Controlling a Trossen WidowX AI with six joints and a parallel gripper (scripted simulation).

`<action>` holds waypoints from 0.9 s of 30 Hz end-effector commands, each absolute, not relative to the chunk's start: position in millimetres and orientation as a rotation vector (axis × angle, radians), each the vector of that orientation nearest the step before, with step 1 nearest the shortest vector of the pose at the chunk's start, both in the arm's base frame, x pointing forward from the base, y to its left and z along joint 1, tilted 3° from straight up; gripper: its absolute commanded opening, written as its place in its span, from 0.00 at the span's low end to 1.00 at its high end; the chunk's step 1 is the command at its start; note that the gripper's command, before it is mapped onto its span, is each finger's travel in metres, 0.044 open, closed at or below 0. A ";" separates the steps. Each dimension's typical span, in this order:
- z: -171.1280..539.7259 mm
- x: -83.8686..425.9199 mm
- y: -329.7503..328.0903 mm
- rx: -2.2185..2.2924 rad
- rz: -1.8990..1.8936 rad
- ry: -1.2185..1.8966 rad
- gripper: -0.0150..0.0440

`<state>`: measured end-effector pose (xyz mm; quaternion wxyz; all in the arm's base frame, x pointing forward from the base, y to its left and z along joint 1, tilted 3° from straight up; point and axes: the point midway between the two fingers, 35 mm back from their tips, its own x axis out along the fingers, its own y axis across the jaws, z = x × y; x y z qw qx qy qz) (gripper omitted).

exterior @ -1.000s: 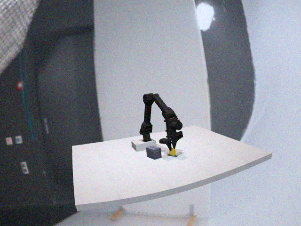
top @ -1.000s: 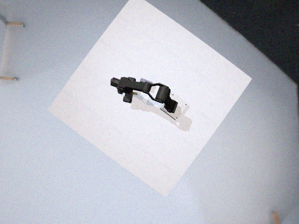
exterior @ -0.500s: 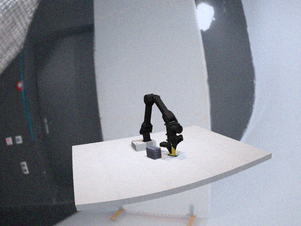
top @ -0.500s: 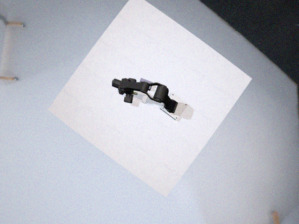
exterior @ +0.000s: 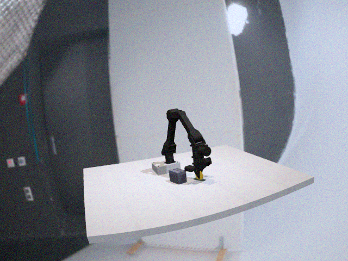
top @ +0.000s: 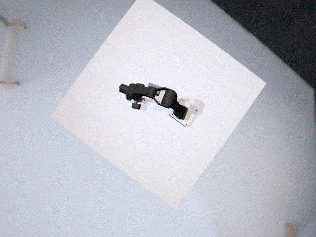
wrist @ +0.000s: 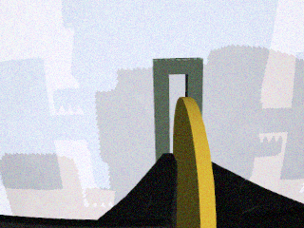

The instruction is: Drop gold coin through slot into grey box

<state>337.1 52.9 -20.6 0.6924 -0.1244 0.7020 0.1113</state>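
The gold coin (exterior: 200,175) (wrist: 190,142) stands on edge between my fingertips. My gripper (exterior: 199,173) (wrist: 178,163) is shut on the coin, its fingers pressed against both faces, low over the table. The dark-green holder (exterior: 203,180) (wrist: 161,114) lies flat directly below; its far end shows beyond the coin in the wrist view. Whether the coin's lower edge still sits in the holder's slot cannot be told. The closed grey box (exterior: 177,176) (top: 153,85) stands beside the holder, towards the arm's base, with its slotted lid on top; the arm partly covers it in the top view.
The white table (top: 142,147) (exterior: 135,202) bears the arm's pale base plate (top: 185,123) (exterior: 159,168) behind the box. The arm reaches up and over from it to the coin. The box is the obstacle closest to the gripper.
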 end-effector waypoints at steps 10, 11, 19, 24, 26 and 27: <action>-15.4 337.6 52.5 -0.283 0.249 1.570 0.25; -13.0 338.0 52.7 -0.283 0.249 1.570 0.25; 6.6 340.2 53.5 -0.283 0.249 1.569 0.25; 19.1 341.0 54.0 -0.283 0.249 1.569 0.25; 24.2 341.1 54.1 -0.283 0.249 1.569 0.25; 26.7 341.2 54.2 -0.283 0.249 1.569 0.25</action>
